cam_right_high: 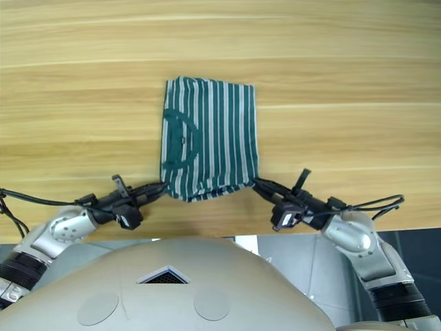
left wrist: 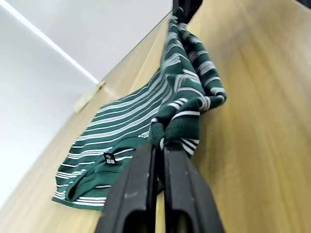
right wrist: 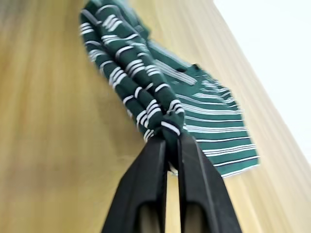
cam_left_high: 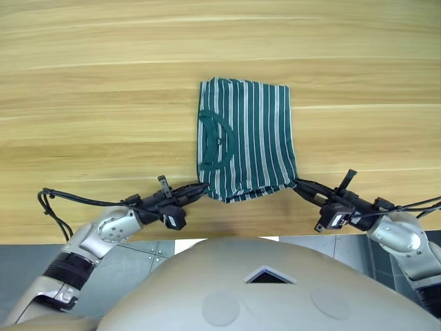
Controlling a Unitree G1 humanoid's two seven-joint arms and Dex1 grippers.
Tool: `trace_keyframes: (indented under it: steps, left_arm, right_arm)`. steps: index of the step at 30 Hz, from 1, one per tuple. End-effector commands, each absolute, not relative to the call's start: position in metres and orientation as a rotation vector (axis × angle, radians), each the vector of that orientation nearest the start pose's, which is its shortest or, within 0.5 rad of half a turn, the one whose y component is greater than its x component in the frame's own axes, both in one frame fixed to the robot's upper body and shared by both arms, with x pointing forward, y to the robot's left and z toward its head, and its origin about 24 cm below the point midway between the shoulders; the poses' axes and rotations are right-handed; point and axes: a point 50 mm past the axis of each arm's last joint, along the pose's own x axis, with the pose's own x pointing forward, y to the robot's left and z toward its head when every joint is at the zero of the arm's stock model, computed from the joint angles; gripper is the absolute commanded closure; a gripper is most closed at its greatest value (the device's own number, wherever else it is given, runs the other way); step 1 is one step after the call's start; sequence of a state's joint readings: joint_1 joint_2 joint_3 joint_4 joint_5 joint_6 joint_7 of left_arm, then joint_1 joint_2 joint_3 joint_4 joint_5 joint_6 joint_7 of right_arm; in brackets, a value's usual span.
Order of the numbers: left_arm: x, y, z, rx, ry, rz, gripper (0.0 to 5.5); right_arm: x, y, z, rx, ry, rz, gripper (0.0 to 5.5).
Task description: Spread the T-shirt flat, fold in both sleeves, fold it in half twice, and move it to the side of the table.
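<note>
Down at the near edge of the table [cam_left_high: 103, 103], both arms are set low and wide. The left arm [cam_left_high: 110, 231] comes in from the robot's left with its elbow out, its forearm angled inward toward the middle. The right arm [cam_left_high: 400, 234] mirrors it from the other side. Each one points its long black fingers at a near corner of the T-shirt [cam_left_high: 244, 138].

The left gripper [cam_left_high: 204, 185] is pinched tight on the near left corner. From its wrist view, the two fingers [left wrist: 182, 189] are pressed together with a knot of green striped cloth squeezed at the tips. The right gripper [cam_left_high: 298, 182] is clamped the same way on the near right corner, with the fabric bunched up between its closed fingers [right wrist: 141, 184].

Between the two grips, the near hem is gathered into a rumpled roll rather than lying flat. Whether that roll is touching the wood or is just off it, I cannot tell.

Farther out, the shirt lies as a folded rectangle in the middle of the table, dark green with white stripes running away from the robot. The collar [cam_left_high: 215, 141] curves along the robot's left side of it. A small black tag [left wrist: 110, 158] sits at the collar, its print too small to read. The far edge lies flat and straight on the wood.
</note>
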State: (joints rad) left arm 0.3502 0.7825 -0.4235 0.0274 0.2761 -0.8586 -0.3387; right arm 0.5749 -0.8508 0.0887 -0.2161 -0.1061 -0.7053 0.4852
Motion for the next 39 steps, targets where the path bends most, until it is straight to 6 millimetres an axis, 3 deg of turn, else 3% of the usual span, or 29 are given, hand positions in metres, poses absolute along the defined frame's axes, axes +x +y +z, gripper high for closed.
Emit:
trace_keyframes:
  steps: [1, 9, 13, 22, 29, 33, 39]
  left_arm:
    - [0.144, 0.161, 0.021, 0.692, -0.197, -1.038, 5.46]
    - [0.209, 0.149, 0.044, 0.661, -0.22, -0.886, 5.46]
    - [0.232, 0.146, 0.049, 0.652, -0.203, -0.856, 5.46]
    - [0.278, 0.148, 0.036, 0.662, -0.113, -0.719, 5.46]
    - [0.294, 0.14, 0.017, 0.646, -0.045, -0.689, 5.46]
    - [0.304, 0.138, 0.017, 0.598, -0.031, -0.65, 4.7]
    - [0.345, 0.133, 0.041, 0.583, -0.061, -0.526, 3.8]
  right_arm:
    - [0.134, -0.212, 0.062, -0.787, -0.1, 0.944, 5.39]
    - [0.192, -0.209, 0.066, -0.866, -0.157, 0.776, 5.39]
    - [0.217, -0.205, 0.066, -0.9, -0.169, 0.698, 5.39]
    - [0.273, -0.19, 0.067, -0.935, -0.183, 0.572, 5.39]
    - [0.303, -0.175, 0.055, -0.944, -0.163, 0.534, 5.39]
    - [0.322, -0.17, 0.05, -0.956, -0.151, 0.482, 4.56]
    - [0.354, -0.159, 0.051, -0.961, -0.117, 0.386, 3.62]
